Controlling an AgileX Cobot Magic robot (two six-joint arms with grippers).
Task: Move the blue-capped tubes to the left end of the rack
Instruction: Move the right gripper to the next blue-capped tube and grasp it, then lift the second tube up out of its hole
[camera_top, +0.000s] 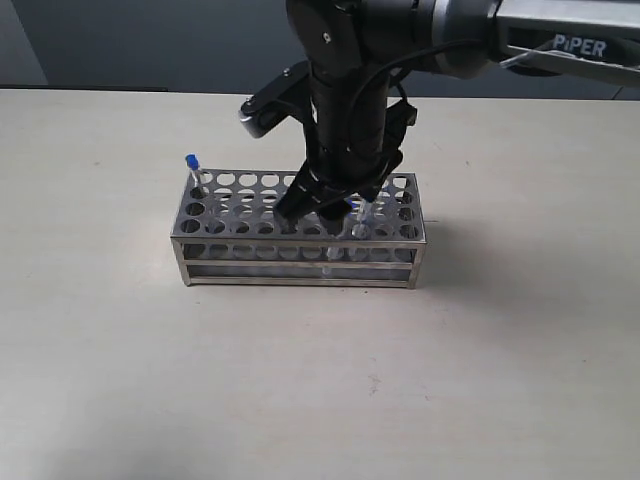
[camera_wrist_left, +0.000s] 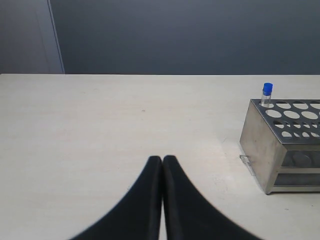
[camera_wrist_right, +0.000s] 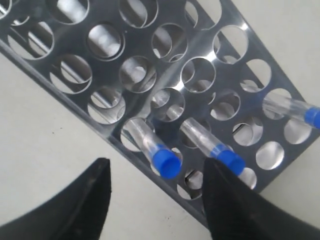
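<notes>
R gripper (camera_wrist_right: 156, 170) half open, holding nothing, straddling a slim blue-capped clear plastic tube (camera_wrist_right: 165, 161) near the shiny steel perforated rack's (camera_top: 300, 283) right end. Another blue-capped tube (camera_top: 192, 165) already sits far left. Next imo: drop, pinch, lift straight up.

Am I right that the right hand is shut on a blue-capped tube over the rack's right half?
Not quite: the right hand is open around the blue-capped tube, not shut on it, over the rack's right half; the right wrist view shows it.
</notes>
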